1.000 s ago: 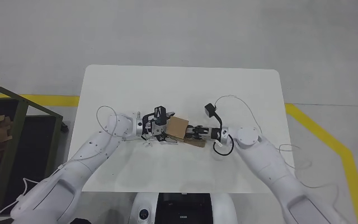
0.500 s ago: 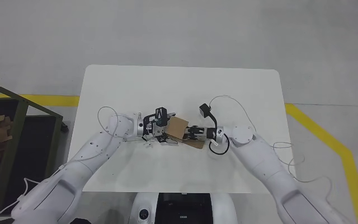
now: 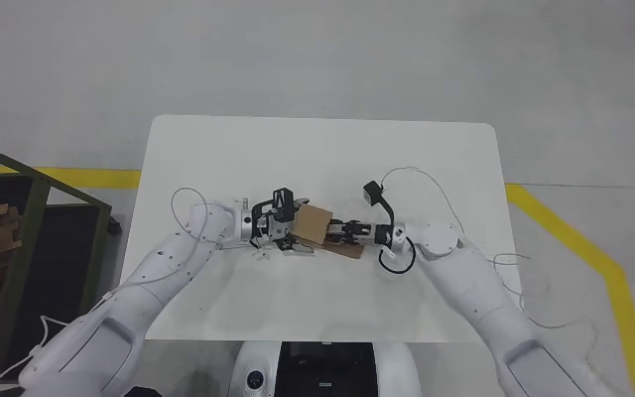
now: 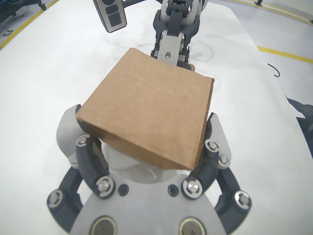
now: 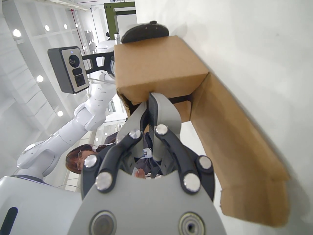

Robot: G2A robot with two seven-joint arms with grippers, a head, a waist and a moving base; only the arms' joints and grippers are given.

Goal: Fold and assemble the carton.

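A small brown carton (image 3: 316, 222) sits mid-table between both arms. My left gripper (image 4: 144, 123) is open around it, one finger (image 4: 69, 121) on each side wall at the near open end (image 3: 288, 230). My right gripper (image 5: 149, 97) is at the opposite open end, fingers pressed together, tips against the edge of the carton's top panel (image 5: 156, 62). From the left wrist view that right gripper (image 4: 172, 50) leans over the carton's far edge. A long open flap (image 5: 244, 152) lies flat on the table toward the right wrist (image 3: 347, 251).
The white table (image 3: 198, 149) has free room all around the carton. A thin cable (image 3: 437, 194) loops over the table by the right arm. A green frame (image 3: 30, 208) stands on the floor off the table's left side.
The right arm shifted slightly toward the carton and back again. The carton and the left gripper stay where they were.
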